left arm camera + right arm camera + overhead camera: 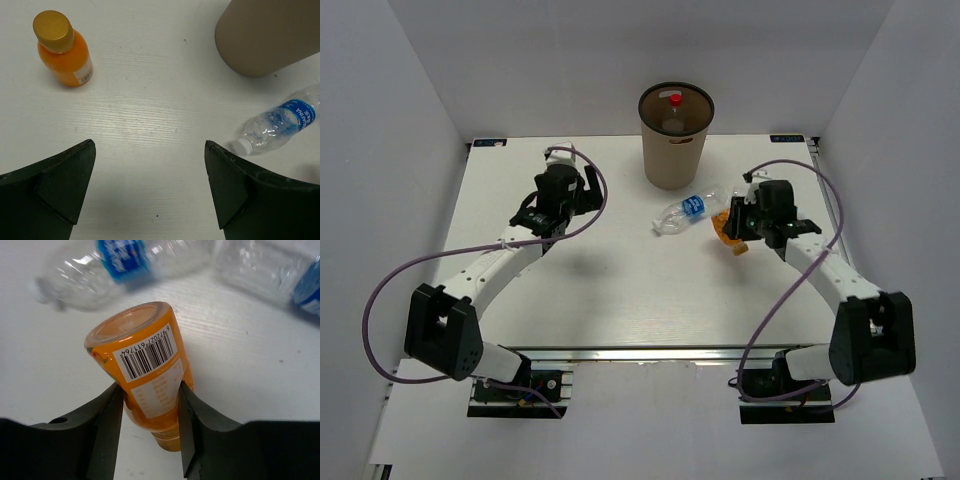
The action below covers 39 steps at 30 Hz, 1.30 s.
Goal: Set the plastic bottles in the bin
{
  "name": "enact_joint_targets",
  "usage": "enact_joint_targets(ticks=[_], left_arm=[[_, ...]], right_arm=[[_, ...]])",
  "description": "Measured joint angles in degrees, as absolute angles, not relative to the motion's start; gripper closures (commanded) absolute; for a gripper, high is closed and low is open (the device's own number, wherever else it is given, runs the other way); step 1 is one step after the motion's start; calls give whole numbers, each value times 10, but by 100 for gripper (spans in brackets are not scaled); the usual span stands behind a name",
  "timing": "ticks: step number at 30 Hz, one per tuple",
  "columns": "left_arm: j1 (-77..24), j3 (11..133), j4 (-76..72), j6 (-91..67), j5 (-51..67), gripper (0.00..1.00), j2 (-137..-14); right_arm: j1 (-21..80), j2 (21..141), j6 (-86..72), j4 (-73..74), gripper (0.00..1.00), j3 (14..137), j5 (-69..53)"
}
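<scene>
Right of the bin (672, 155), the right gripper (150, 395) clamps a juice bottle (142, 347); the left gripper (150, 155) gapes empty. Held near its cap, the bottle could slip.

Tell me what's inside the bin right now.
Inside the bin, the top view shows one clear red-capped bottle against the dark interior. Anything lower down is hidden by the bin's wall.

Bin (674, 150) upright at the far edge of the worktop (570, 290), about midway along; we see a red-capped bottle (673, 103) inside. Blue-label bottle (686, 213) lies on its side just in front of the bin. Orange bottle (728, 230) tilted at the right gripper (738, 222), toward the right edge. Left gripper (565, 180) over the far-left part.
</scene>
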State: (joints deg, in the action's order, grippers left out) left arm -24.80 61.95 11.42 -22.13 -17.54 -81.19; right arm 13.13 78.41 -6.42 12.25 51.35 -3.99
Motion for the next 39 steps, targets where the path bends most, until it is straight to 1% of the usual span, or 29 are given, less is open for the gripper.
enact_joint_targets(ticks=[4, 7, 14, 18, 20, 22, 23, 26, 27, 29, 30, 31, 39], left_arm=[[-248, 612, 111, -221, -181, 2, -806], [-248, 611, 110, -221, -193, 2, -806], [-244, 585, 107, -222, -220, 2, -783], [-240, 579, 107, -223, -232, 2, -768], [-238, 579, 108, -226, -239, 2, -763], [-236, 579, 109, -230, -249, 2, -762], [-235, 579, 112, -234, -254, 2, -761], [-233, 575, 122, -241, -266, 2, -757], [-232, 573, 124, -243, -268, 2, -755], [-230, 568, 128, -245, -274, 2, -748], [-229, 566, 131, -247, -277, 2, -745], [-228, 566, 132, -248, -279, 2, -743], [-204, 566, 136, -268, -292, 2, -736]], right_arm=[[131, 729, -75, 107, 91, 562, -96], [132, 748, -89, 84, 91, 652, -131], [133, 926, -130, -19, 91, 945, -171], [138, 1047, -136, -94, 90, 1068, -183], [142, 1116, -138, -106, 90, 1133, -185], [146, 1183, -137, -114, 85, 1191, -184], [147, 1207, -138, -114, 77, 1207, -184], [151, 1243, -138, -105, 63, 1203, -181], [152, 1245, -137, -104, 51, 1189, -180], [154, 1244, -137, -110, 36, 1161, -177], [154, 1243, -136, -111, 19, 1150, -178], [154, 1243, -134, -109, 11, 1145, -173], [154, 1214, -119, -98, 11, 1155, -167]])
